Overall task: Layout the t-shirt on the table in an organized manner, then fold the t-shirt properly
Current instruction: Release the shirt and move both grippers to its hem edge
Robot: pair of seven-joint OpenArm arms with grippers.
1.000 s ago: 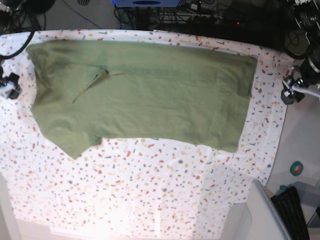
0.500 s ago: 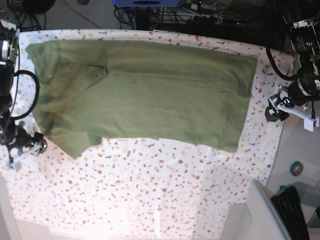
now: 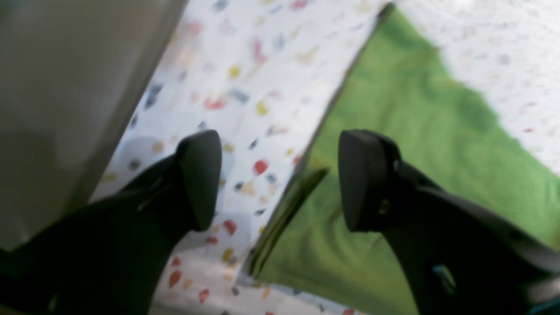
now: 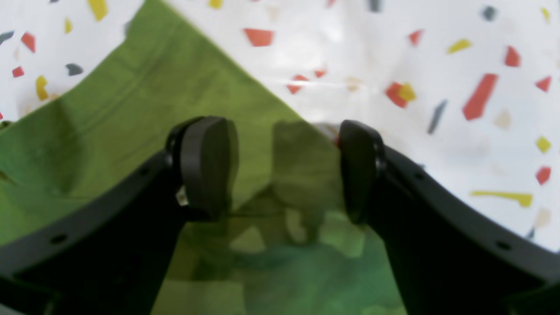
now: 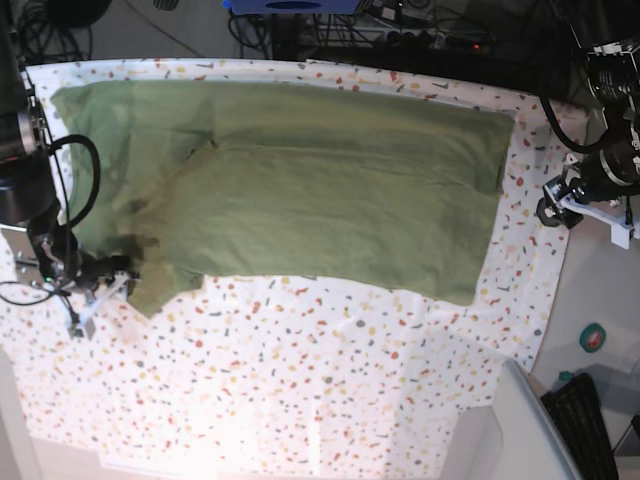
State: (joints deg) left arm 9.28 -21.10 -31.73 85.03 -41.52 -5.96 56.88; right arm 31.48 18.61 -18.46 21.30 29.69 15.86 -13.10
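Base view — right pincer (image 5: 128, 277), open, at the t-shirt (image 5: 330, 190).

The right hand (image 5: 128, 272), at the left edge 1 second ago, is now at the lower-left corner of the shirt (image 5: 320, 190), its fingers over the cloth. The left hand (image 5: 552, 208), far right, sits slightly lower and further left.

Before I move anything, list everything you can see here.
Olive-green fabric t-shirt: one, green, spread on the table with folds
White terrazzo-flecked cloth table: one, white with red, yellow and grey flecks, under the shirt
Round object: one, green and red, right of the table in the base view
Left gripper: one, black, beside the shirt's edge
Right gripper: one, black, open at the shirt's edge
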